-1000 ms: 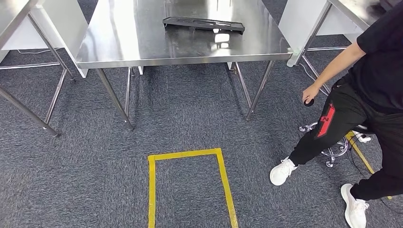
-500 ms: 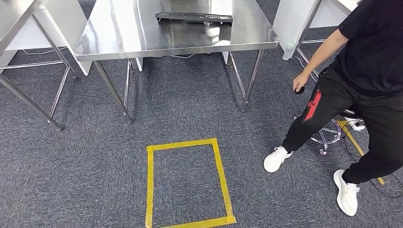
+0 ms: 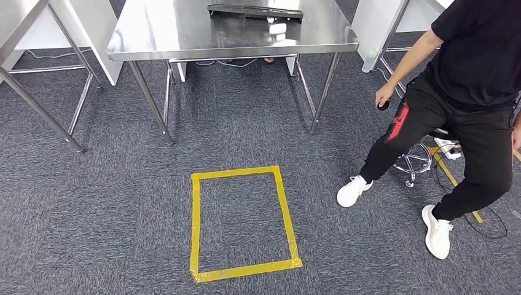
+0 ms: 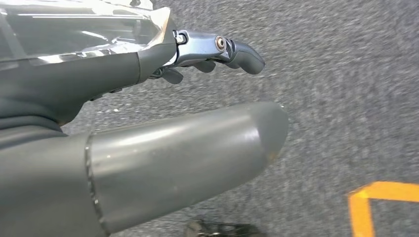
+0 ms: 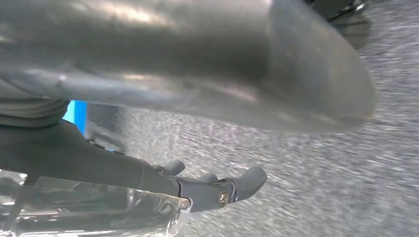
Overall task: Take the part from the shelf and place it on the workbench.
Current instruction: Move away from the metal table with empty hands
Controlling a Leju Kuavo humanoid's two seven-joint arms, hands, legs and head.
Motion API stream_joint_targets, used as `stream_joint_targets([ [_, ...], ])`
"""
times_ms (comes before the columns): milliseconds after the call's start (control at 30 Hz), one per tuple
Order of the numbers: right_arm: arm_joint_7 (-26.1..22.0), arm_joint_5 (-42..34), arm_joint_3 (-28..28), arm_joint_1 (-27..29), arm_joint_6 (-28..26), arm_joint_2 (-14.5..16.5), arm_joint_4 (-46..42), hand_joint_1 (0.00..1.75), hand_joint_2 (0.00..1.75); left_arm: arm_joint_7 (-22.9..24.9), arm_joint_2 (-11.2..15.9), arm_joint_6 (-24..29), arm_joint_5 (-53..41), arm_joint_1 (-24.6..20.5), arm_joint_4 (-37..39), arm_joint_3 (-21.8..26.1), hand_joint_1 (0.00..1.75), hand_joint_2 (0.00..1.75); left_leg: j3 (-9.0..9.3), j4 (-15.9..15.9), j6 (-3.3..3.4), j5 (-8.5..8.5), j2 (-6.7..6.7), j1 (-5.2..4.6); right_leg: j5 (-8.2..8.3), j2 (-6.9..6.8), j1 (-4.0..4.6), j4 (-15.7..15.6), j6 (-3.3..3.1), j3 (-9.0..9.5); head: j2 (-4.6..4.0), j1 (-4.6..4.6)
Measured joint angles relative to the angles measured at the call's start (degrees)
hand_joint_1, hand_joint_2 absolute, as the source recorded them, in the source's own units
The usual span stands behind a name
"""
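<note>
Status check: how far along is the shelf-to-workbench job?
Looks done: a flat black part lies on the stainless steel workbench. In hand: nothing; the left hand and right hand hang empty over grey carpet. Left: likely nothing, unless another part needs fetching.

A rectangle of yellow tape (image 3: 242, 222) is laid on the grey carpet floor (image 3: 110, 215), near centre. A person in black clothing and white shoes (image 3: 473, 110) sits at the right, holding a small black round object (image 3: 383, 106) in one hand. Just behind the person's legs is a chrome stool base (image 3: 416, 163). Another steel-legged table (image 3: 37, 55) stands at far left.
</note>
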Motion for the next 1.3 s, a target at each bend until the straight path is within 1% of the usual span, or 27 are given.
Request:
stream_joint_targets([
  [33, 0.03, 0.08, 0.06, -0.02, 0.01, -0.01, 0.0, 0.0, 0.0, 0.0, -0.01, 0.07, 0.0, 0.06, 0.01, 0.02, 0.0, 0.0, -0.72, 0.08, -0.35, 0.77, 0.01, 0.05, 1.09, 0.02, -0.24, -3.56, 0.51, 3.17, 0.0, 0.01],
  [67, 0.04, 0.19, 0.14, -0.09, 0.02, -0.01, 0.0, 0.0, 0.0, -0.04, -0.01, 0.19, 0.0, 0.09, 0.02, 0.04, 0.0, 0.0, -1.41, 0.16, -0.75, 1.44, -0.02, 0.04, 1.12, 0.08, -0.24, -8.47, 0.59, 6.95, 0.0, 0.06],
  [100, 0.06, 0.32, 0.2, -0.16, 0.02, 0.0, 0.0, 0.0, 0.0, -0.2, 0.02, 0.35, 0.0, 0.1, 0.02, 0.07, 0.0, 0.0, -1.84, 0.23, -1.18, 2.03, -0.03, -0.04, 0.27, 0.18, -0.15, -13.11, 0.16, 9.91, 0.0, 0.08],
  [133, 0.06, 0.47, 0.25, -0.24, 0.02, 0.03, 0.0, 0.0, 0.0, -0.53, 0.05, 0.62, -0.01, 0.09, 0.01, 0.09, 0.0, 0.0, -2.09, 0.23, -1.59, 2.59, -0.03, -0.13, -0.79, 0.28, 0.05, -16.51, -0.49, 11.89, 0.0, 0.07],
  [167, 0.07, 0.58, 0.27, -0.26, 0.02, 0.09, 0.0, 0.0, 0.0, -1.03, 0.1, 0.97, -0.02, 0.11, 0.01, 0.1, 0.0, 0.0, -2.23, 0.11, -1.97, 3.05, -0.03, -0.13, -1.6, 0.36, 0.32, -18.29, -1.25, 12.68, 0.0, 0.07],
  [200, 0.1, 0.66, 0.27, -0.21, 0.02, 0.14, 0.02, 0.0, 0.0, -1.57, 0.12, 1.35, -0.04, 0.18, 0.02, 0.12, 0.0, 0.0, -2.34, 0.0, -2.36, 3.51, -0.02, -0.02, -1.71, 0.35, 0.35, -18.59, -2.03, 12.39, 0.0, 0.02],
  [233, 0.14, 0.68, 0.27, -0.13, 0.02, 0.22, 0.05, 0.0, 0.0, -2.04, 0.16, 1.7, -0.08, 0.26, 0.02, 0.15, 0.0, 0.0, -2.52, 0.15, -2.66, 3.26, -0.07, 0.21, -1.38, 0.24, 0.28, -18.4, -2.71, 12.09, 0.0, -0.05],
  [267, 0.2, 0.69, 0.27, -0.02, 0.02, 0.29, 0.08, 0.0, 0.0, -2.33, 0.17, 1.98, -0.13, 0.39, 0.03, 0.19, 0.0, 0.0, -2.87, 0.92, -2.88, 2.01, -0.13, 0.43, -0.96, 0.12, 0.21, -18.34, -3.44, 11.77, 0.0, -0.07],
  [300, 0.27, 0.69, 0.27, 0.06, 0.02, 0.31, 0.11, 0.0, 0.0, -2.46, 0.15, 2.18, -0.24, 0.52, 0.04, 0.23, 0.0, 0.0, -3.5, 2.84, -3.01, -0.34, -0.24, 0.56, -0.42, -0.01, 0.18, -18.34, -4.08, 11.36, 0.0, -0.13],
  [367, 0.41, 0.69, 0.27, 0.09, 0.02, 0.38, 0.13, 0.0, 0.0, -2.51, 0.14, 2.43, -0.5, 0.64, 0.05, 0.3, 0.0, 0.0, -5.42, 9.68, -3.1, -6.22, -0.42, 0.6, 0.53, -0.14, 0.46, -18.27, -4.92, 10.35, 0.0, -0.16],
  [400, 0.46, 0.71, 0.27, 0.1, 0.02, 0.43, 0.13, 0.0, 0.0, -2.45, 0.16, 2.53, -0.64, 0.65, 0.05, 0.32, 0.0, 0.0, -6.3, 13.52, -3.12, -8.05, -0.5, 0.58, 0.96, -0.16, 0.71, -18.2, -5.07, 9.79, 0.0, -0.18],
  [433, 0.49, 0.71, 0.27, 0.15, 0.02, 0.49, 0.13, 0.0, 0.0, -2.34, 0.22, 2.61, -0.76, 0.65, 0.05, 0.33, 0.0, 0.0, -6.58, 16.08, -3.06, -8.57, -0.53, 0.57, 1.3, -0.18, 0.93, -18.13, -5.11, 9.32, 0.0, -0.17],
  [467, 0.52, 0.71, 0.27, 0.23, 0.02, 0.55, 0.14, 0.0, 0.0, -2.19, 0.26, 2.68, -0.86, 0.65, 0.05, 0.34, 0.0, 0.0, -5.83, 16.66, -2.91, -8.07, -0.55, 0.54, 1.56, -0.18, 1.13, -18.06, -5.09, 8.95, 0.0, -0.18],
  [500, 0.55, 0.72, 0.27, 0.31, 0.02, 0.6, 0.14, 0.0, 0.0, -2.03, 0.28, 2.73, -0.94, 0.65, 0.05, 0.35, 0.0, 0.0, -3.85, 14.73, -2.64, -6.81, -0.59, 0.49, 1.73, -0.17, 1.28, -17.98, -5.04, 8.76, 0.0, -0.18],
  [533, 0.57, 0.75, 0.27, 0.35, 0.02, 0.64, 0.15, 0.0, 0.0, -1.91, 0.31, 2.78, -0.99, 0.65, 0.05, 0.36, 0.0, 0.0, -0.99, 10.93, -2.24, -5.45, -0.65, 0.41, 1.82, -0.16, 1.38, -17.88, -4.99, 8.76, 0.0, -0.17],
  [567, 0.59, 0.8, 0.27, 0.35, 0.02, 0.73, 0.15, 0.0, 0.0, -1.79, 0.39, 2.83, -1.0, 0.62, 0.05, 0.36, 0.0, 0.0, 2.05, 6.64, -1.82, -4.64, -0.7, 0.26, 1.86, -0.15, 1.54, -17.73, -4.93, 8.6, 0.0, -0.17],
  [600, 0.6, 0.87, 0.27, 0.31, 0.02, 0.8, 0.15, 0.0, 0.0, -1.71, 0.45, 2.86, -1.03, 0.59, 0.05, 0.35, 0.0, 0.0, 4.3, 3.21, -1.51, -4.13, -0.71, 0.1, 1.92, -0.15, 1.66, -17.59, -4.8, 8.55, 0.0, -0.14],
  [633, 0.6, 0.95, 0.27, 0.25, 0.02, 0.86, 0.15, 0.0, 0.0, -1.61, 0.52, 2.92, -1.05, 0.57, 0.05, 0.35, 0.0, 0.0, 5.57, 1.04, -1.28, -4.06, -0.71, -0.11, 2.01, -0.16, 1.74, -17.48, -4.64, 8.47, 0.0, -0.12],
  [667, 0.6, 1.01, 0.27, 0.18, 0.02, 0.9, 0.15, 0.0, 0.0, -1.5, 0.56, 2.96, -1.08, 0.56, 0.05, 0.35, 0.0, 0.0, 5.95, 0.11, -1.29, -4.16, -0.68, -0.27, 2.03, -0.17, 1.94, -17.29, -4.5, 8.17, 0.0, -0.11],
  [767, 0.61, 1.03, 0.27, 0.05, 0.08, 0.95, 0.15, 0.0, 0.0, -1.27, 0.53, 3.01, -1.09, 0.59, 0.05, 0.36, 0.0, 0.0, 5.56, -0.35, -1.41, -3.86, -0.66, -0.77, 2.15, -0.17, 2.02, -17.01, -4.06, 7.55, 0.0, -0.1],
  [800, 0.63, 1.01, 0.27, 0.05, 0.12, 0.99, 0.15, 0.0, 0.0, -1.22, 0.56, 3.01, -1.09, 0.59, 0.05, 0.36, 0.0, 0.0, 5.45, -0.31, -1.31, -3.82, -0.66, -0.98, 2.29, -0.17, 1.86, -17.06, -3.84, 7.4, 0.0, -0.09],
  [1033, 0.96, 0.86, 0.27, 0.0, 0.46, 1.02, 0.15, 0.0, 0.0, -0.93, 0.6, 3.07, -1.17, 0.59, 0.05, 0.36, 0.0, 0.0, 4.61, 0.02, -0.4, -3.32, -0.67, -1.71, 3.06, -0.14, 1.04, -17.17, -2.63, 6.7, 0.0, -0.11],
  [1133, 1.02, 0.76, 0.27, 0.01, 0.55, 1.04, 0.16, 0.0, 0.0, -0.85, 0.61, 3.1, -1.22, 0.58, 0.05, 0.36, 0.0, 0.0, 4.19, 0.27, -0.02, -3.1, -0.67, -1.85, 3.41, -0.1, 0.77, -17.22, -2.1, 6.49, 0.0, -0.11],
  [1200, 1.03, 0.74, 0.27, 0.01, 0.56, 1.02, 0.17, 0.0, 0.0, -0.81, 0.56, 3.16, -1.22, 0.58, 0.05, 0.37, 0.0, 0.0, 4.13, -0.04, 0.46, -2.74, -0.41, -1.66, 3.45, -0.02, 0.76, -17.04, -1.78, 6.16, 0.0, -0.13],
  [1233, 1.03, 0.74, 0.26, 0.0, 0.55, 1.01, 0.17, 0.0, 0.0, -0.78, 0.51, 3.21, -1.22, 0.57, 0.05, 0.37, 0.0, 0.0, 4.08, -0.29, 0.78, -2.51, -0.17, -1.45, 2.92, 0.04, 0.79, -16.23, -1.77, 5.73, 0.0, -0.09],
  [1267, 1.02, 0.75, 0.26, -0.01, 0.55, 1.01, 0.17, 0.0, 0.0, -0.74, 0.48, 3.29, -1.21, 0.56, 0.05, 0.37, 0.0, 0.0, 3.98, -0.53, 1.11, -2.26, 0.16, -1.22, 1.87, 0.09, 0.79, -14.52, -1.84, 4.9, 0.0, -0.01],
  [1300, 1.02, 0.8, 0.25, -0.02, 0.54, 0.99, 0.17, 0.0, 0.0, -0.68, 0.44, 3.39, -1.2, 0.56, 0.05, 0.36, 0.0, 0.0, 3.8, -0.65, 1.32, -2.07, 0.53, -1.05, 0.21, 0.13, 0.71, -11.51, -2.0, 3.48, 0.0, 0.08],
])
